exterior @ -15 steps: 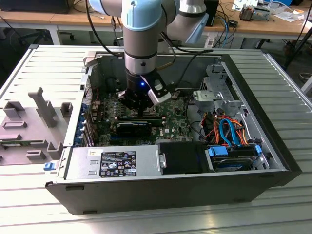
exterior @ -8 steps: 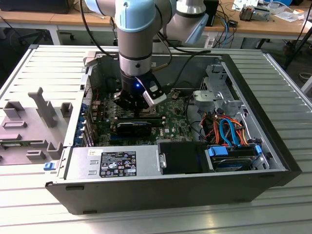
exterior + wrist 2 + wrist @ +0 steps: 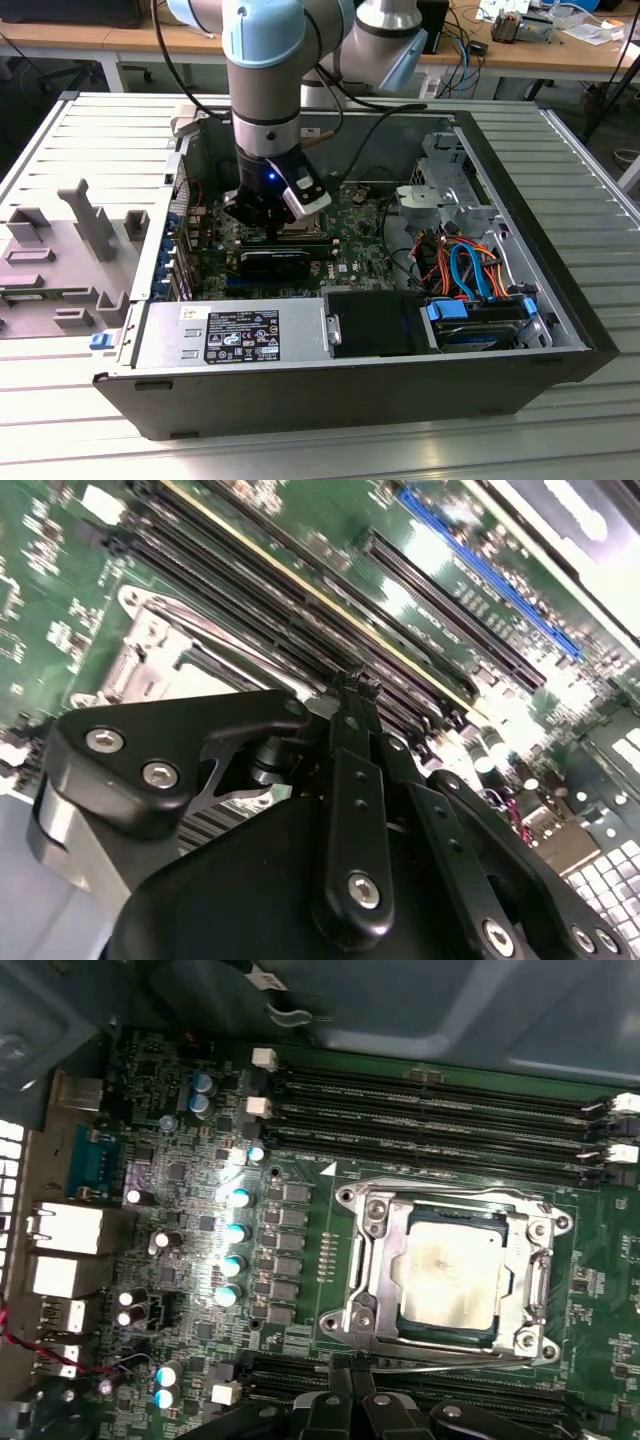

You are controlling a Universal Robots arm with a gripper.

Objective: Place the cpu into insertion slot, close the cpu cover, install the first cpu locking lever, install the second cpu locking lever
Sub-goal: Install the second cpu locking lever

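Observation:
In the first wrist view the cpu (image 3: 450, 1272), a flat silvery-grey square, lies in the insertion slot (image 3: 352, 1317) on the green board. The cpu cover (image 3: 377, 1255), a shiny metal frame, lies flat over it, and the chip shows through its window. A thin wire locking lever (image 3: 450, 1366) runs along the socket edge nearest the gripper (image 3: 351, 1378). The black fingers are pressed together just beside that edge. In the second wrist view the gripper (image 3: 356, 686) hovers over the memory slots, with the socket's metal frame (image 3: 150, 650) beside it. In the exterior view the gripper (image 3: 272, 228) reaches down into the case.
Long black memory slots (image 3: 430, 1110) flank the socket on both sides. A row of capacitors (image 3: 236, 1230) and the rear ports (image 3: 65, 1230) stand nearby. The open computer case (image 3: 560, 330) holds a drive cage (image 3: 445, 195), orange and blue cables (image 3: 470, 270) and a power supply (image 3: 235, 335).

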